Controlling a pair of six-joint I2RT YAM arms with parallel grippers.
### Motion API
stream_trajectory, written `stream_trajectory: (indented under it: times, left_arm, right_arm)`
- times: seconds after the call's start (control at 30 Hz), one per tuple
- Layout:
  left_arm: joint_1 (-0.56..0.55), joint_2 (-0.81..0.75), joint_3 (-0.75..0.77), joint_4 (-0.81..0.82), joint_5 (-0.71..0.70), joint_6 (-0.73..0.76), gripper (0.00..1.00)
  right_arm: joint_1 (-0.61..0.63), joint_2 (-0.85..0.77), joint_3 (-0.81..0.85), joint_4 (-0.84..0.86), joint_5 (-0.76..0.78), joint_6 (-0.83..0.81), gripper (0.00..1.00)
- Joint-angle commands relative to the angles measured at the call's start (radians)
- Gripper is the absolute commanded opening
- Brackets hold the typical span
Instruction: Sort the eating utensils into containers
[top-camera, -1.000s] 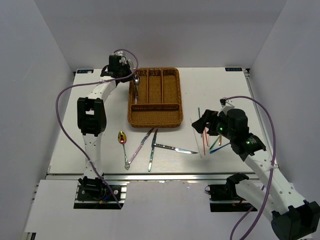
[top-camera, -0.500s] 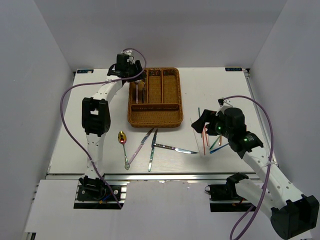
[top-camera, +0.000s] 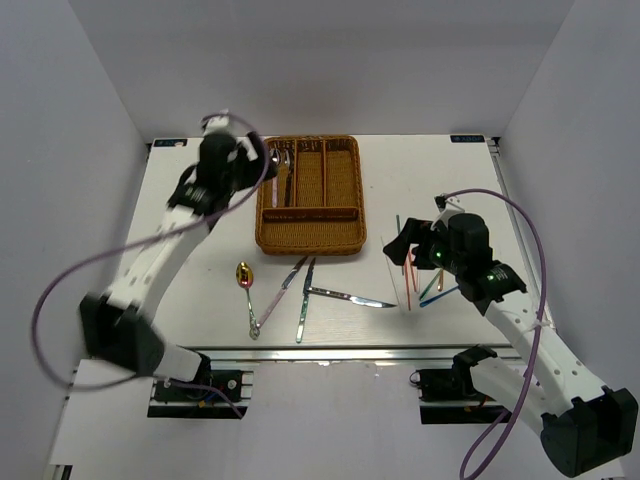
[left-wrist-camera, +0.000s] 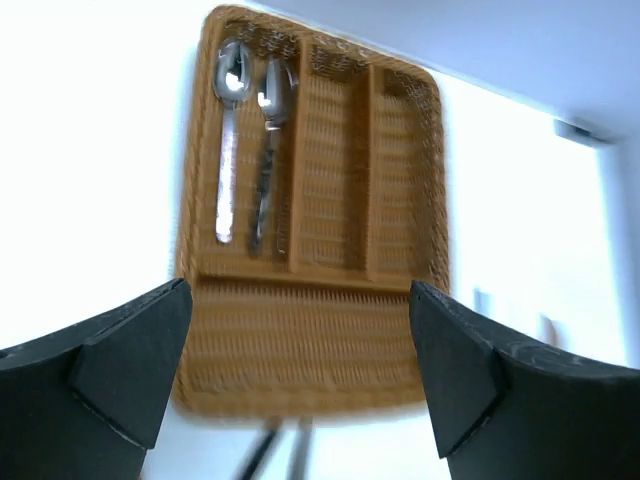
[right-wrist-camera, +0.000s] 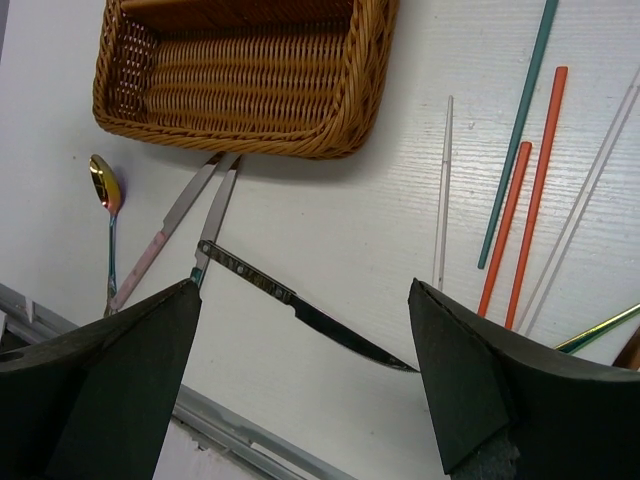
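Spoons (top-camera: 279, 175), two silver ones, now lie in the tray's (top-camera: 310, 243) left long slot. Half a second ago the left pincer (top-camera: 250, 162) hung over that slot; it has since swung back empty, so one more piece looks sorted. A gold spoon (top-camera: 243, 275), knives (top-camera: 350, 298) and chopsticks (top-camera: 412, 270) wait on the counter (top-camera: 200, 230).

Left wrist: jaws spread, spoons side by side, bowls at the far end.

Right wrist: right pincer (right-wrist-camera: 305, 300) spread above the knives, holding nothing.

White table (top-camera: 440, 180), faintly grained surface, evenly lit with soft shadows. Plain pale grey panels enclose it: back wall (top-camera: 320, 70), left wall (top-camera: 60, 150), right wall (top-camera: 585, 120). Aluminium rail (top-camera: 330, 351) runs along the near edge.
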Motion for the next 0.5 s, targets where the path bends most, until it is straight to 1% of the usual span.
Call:
stream_trajectory:
  times: [0.0, 0.03, 0.07, 0.1, 0.13, 0.2, 0.27, 0.33, 0.37, 0.4, 0.43, 0.47]
  left_arm:
    - [0.025, -0.299, -0.417, 0.135, 0.116, -0.161, 0.98]
    - [0.024, -0.385, -0.459, 0.111, 0.057, -0.182, 0.98]
    - [0.019, -0.413, -0.485, 0.009, 0.0, -0.219, 0.98]
    - [0.002, -0.433, -0.515, -0.039, -0.052, -0.229, 0.98]
    - [-0.008, -0.456, -0.526, -0.081, -0.139, -0.23, 0.98]
    - [-0.021, -0.472, -0.569, -0.154, -0.169, -0.258, 0.98]
    - [-0.038, -0.487, -0.606, -0.158, -0.152, -0.261, 0.98]
    - [-0.088, -0.495, -0.649, -0.179, -0.184, -0.288, 0.98]
    - [-0.11, -0.493, -0.663, -0.169, -0.21, -0.305, 0.98]
    - [-0.157, -0.484, -0.672, -0.172, -0.23, -0.313, 0.98]
    - [-0.183, -0.469, -0.672, -0.187, -0.264, -0.327, 0.98]
    - [-0.208, -0.421, -0.663, -0.225, -0.324, -0.342, 0.98]
  right_arm:
    - [0.004, 0.001, 0.053, 0.002, 0.004, -0.031, 0.89]
    - [0.006, -0.001, 0.052, -0.002, 0.003, -0.031, 0.89]
    - [0.004, -0.007, 0.047, -0.007, 0.0, -0.033, 0.89]
    - [0.006, -0.01, 0.042, -0.005, -0.002, -0.031, 0.89]
    - [0.006, -0.02, 0.036, -0.005, -0.002, -0.03, 0.89]
    - [0.007, -0.028, 0.021, -0.001, 0.0, -0.022, 0.89]
    - [0.006, -0.037, 0.012, 0.001, -0.002, -0.013, 0.89]
    - [0.006, -0.043, -0.001, 0.002, -0.003, -0.004, 0.89]
    - [0.006, -0.042, -0.005, 0.002, -0.008, -0.002, 0.89]
    - [0.006, -0.042, -0.011, 0.001, -0.009, 0.003, 0.89]
    - [0.006, -0.037, -0.011, -0.002, -0.009, 0.003, 0.89]
    - [0.006, -0.034, -0.011, -0.007, -0.005, 0.003, 0.89]
